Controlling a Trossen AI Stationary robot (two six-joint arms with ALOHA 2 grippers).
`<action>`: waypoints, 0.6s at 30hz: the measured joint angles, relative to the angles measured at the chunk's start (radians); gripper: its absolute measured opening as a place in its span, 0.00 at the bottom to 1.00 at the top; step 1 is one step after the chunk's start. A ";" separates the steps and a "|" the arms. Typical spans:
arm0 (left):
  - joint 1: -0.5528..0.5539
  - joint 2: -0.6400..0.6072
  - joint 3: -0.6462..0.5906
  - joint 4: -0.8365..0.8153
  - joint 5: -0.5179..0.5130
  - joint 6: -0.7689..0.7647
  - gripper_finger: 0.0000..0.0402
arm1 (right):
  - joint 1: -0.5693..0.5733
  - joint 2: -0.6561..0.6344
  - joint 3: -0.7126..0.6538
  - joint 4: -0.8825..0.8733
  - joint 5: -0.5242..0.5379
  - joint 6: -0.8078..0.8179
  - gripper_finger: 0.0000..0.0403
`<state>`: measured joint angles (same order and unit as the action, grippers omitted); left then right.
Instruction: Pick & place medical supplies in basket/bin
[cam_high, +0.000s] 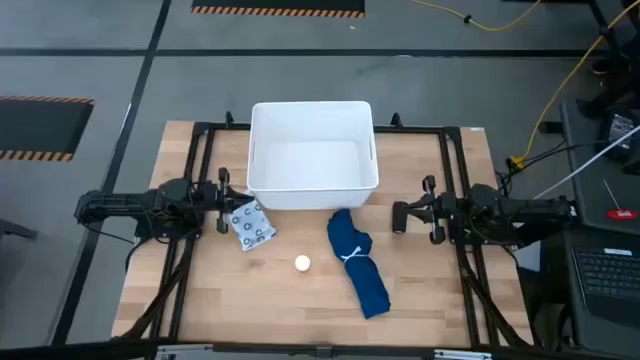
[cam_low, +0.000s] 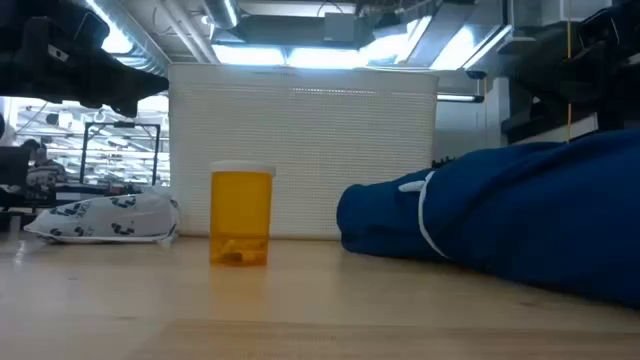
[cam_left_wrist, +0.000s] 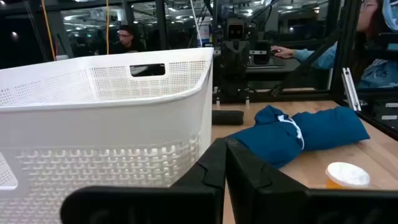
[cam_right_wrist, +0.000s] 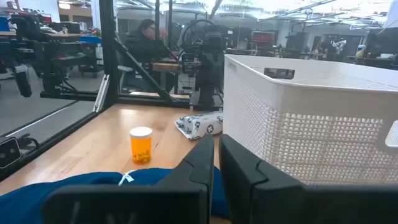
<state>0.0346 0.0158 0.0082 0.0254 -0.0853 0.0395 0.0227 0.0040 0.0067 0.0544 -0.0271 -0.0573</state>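
The white bin (cam_high: 312, 155) stands at the table's far middle. A long dark-blue cloth bundle (cam_high: 358, 262) tied with a white band lies flat in front of it, toward the right. A grey-white patterned packet (cam_high: 251, 224) lies near the bin's left front corner. The small round white thing (cam_high: 302, 263) is the cap of an upright amber pill bottle (cam_low: 241, 215). My left gripper (cam_high: 222, 203) is shut and empty, just left of the packet. My right gripper (cam_high: 400, 217) is shut and empty, right of the bundle's far end.
A black frame (cam_high: 455, 180) runs along the table's sides and behind the bin. The bin's wall fills much of both wrist views (cam_left_wrist: 106, 124) (cam_right_wrist: 311, 118). Bare wood (cam_high: 250, 300) lies near the front edge. People (cam_left_wrist: 126, 37) (cam_right_wrist: 146, 37) sit beyond the table.
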 joint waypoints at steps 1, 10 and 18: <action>0.000 0.000 0.000 0.000 0.000 0.000 0.01 | 0.000 0.000 0.000 0.000 0.000 0.000 0.07; 0.000 0.000 0.000 0.000 0.000 0.000 0.01 | 0.000 0.000 0.000 0.000 0.000 0.001 0.07; 0.000 0.000 0.000 0.000 0.000 0.000 0.02 | 0.000 0.000 0.000 0.000 0.000 0.000 0.07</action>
<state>0.0345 0.0157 0.0078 0.0254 -0.0850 0.0395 0.0227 0.0042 0.0064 0.0544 -0.0273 -0.0578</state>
